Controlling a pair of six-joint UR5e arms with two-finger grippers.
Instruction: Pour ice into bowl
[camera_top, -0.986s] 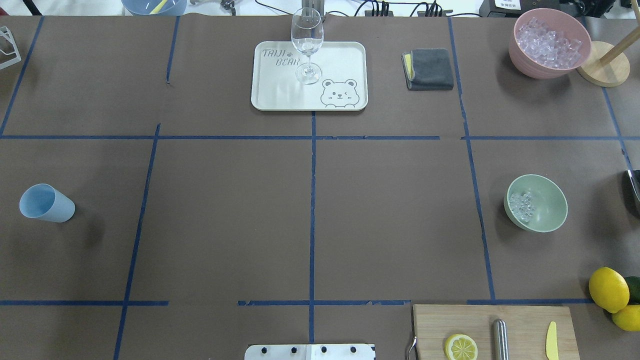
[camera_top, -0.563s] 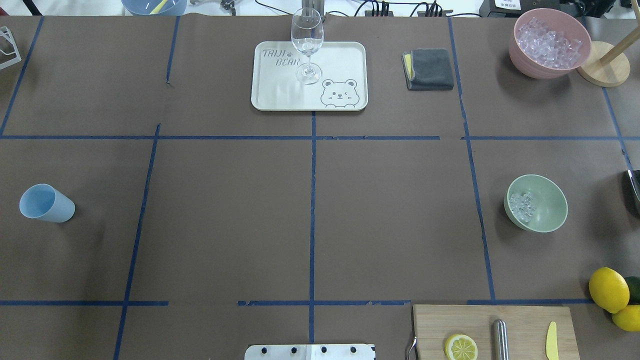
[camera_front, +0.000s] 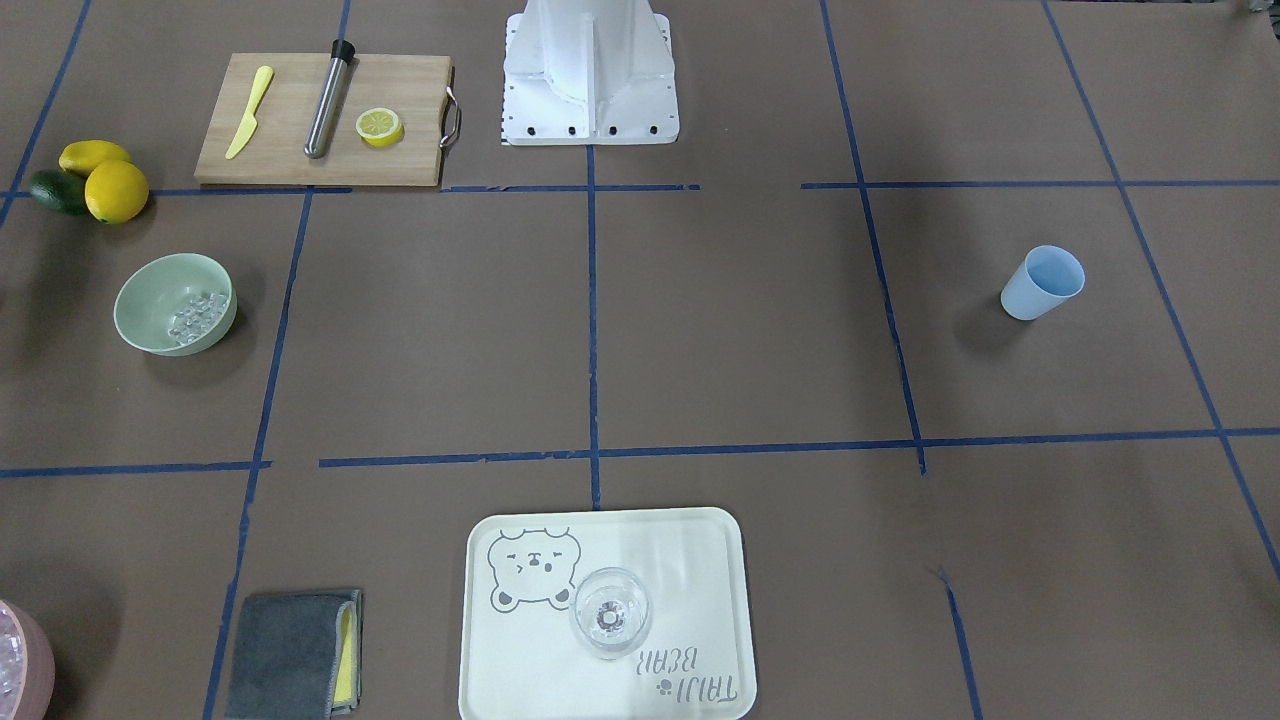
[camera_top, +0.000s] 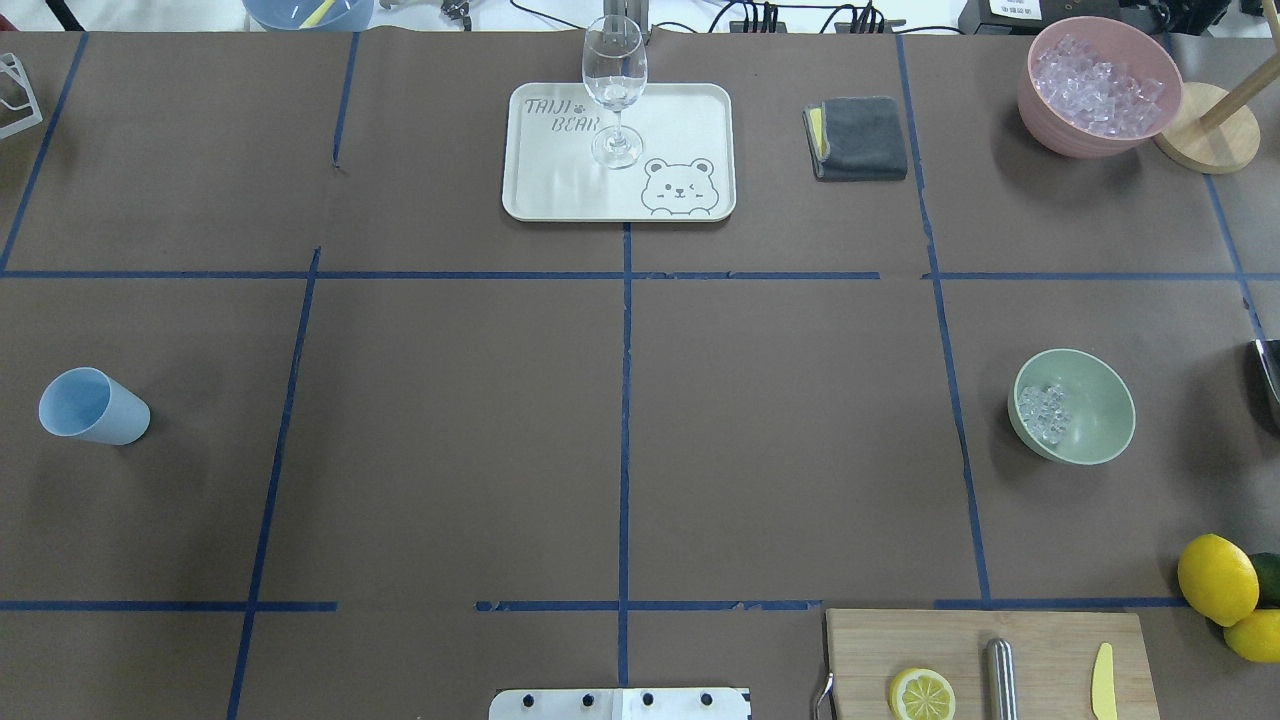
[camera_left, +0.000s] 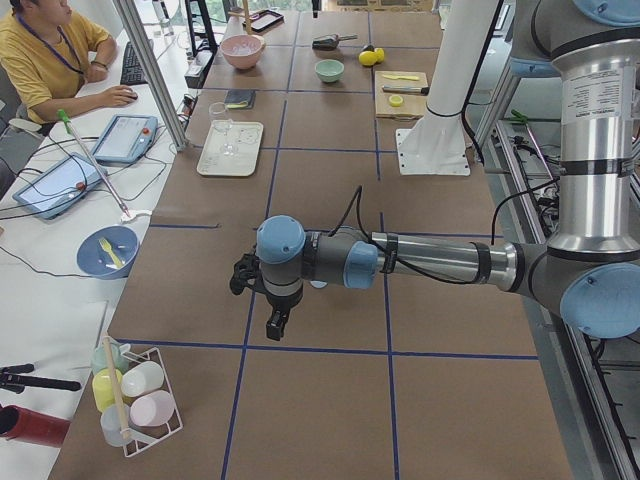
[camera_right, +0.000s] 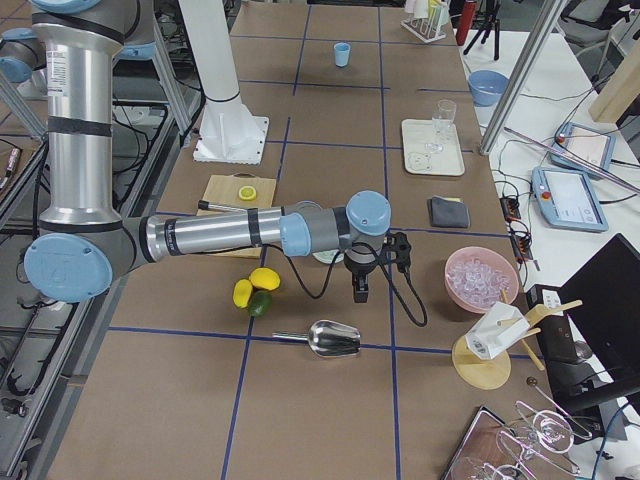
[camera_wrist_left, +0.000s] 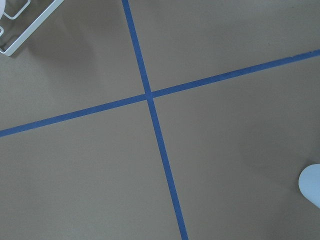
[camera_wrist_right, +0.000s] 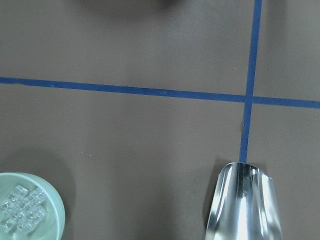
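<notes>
Nothing on the table has shifted in the overhead view over the last second; bowl, cup and scoop edge are in the same spots.

Right gripper (camera_right: 358, 293) hangs over the table just beside the bowl (camera_top: 1100, 410), on the side toward the pink container (camera_top: 1040, 110). It shows only in the side cam, so I can't tell whether its jaws are apart or together. Its wrist cam looks down on the bowl rim at lower left and a metal scoop (camera_wrist_right: 242, 205) lying flat at lower right, apart from the bowl.

Left gripper (camera_left: 273, 328) points down, far across the table from the bowl. Jaw state can't be judged there either. Its wrist cam catches a pale blue sliver at the frame edge, probably the blue cup (camera_top: 95, 405).

Ice (camera_top: 1043, 413) is a small clump of clear cubes inside the bowl, bunched against the wall on the table-centre side. The bowl sits upright.

Pink container is heaped with more cubes, well beyond the bowl. Lemons (camera_top: 1217, 578) and cutting board (camera_top: 1050, 640) are on the bowl's robot side. Tray (camera_top: 560, 180) with the glass (camera_top: 614, 90) is well apart from the bowl.
</notes>
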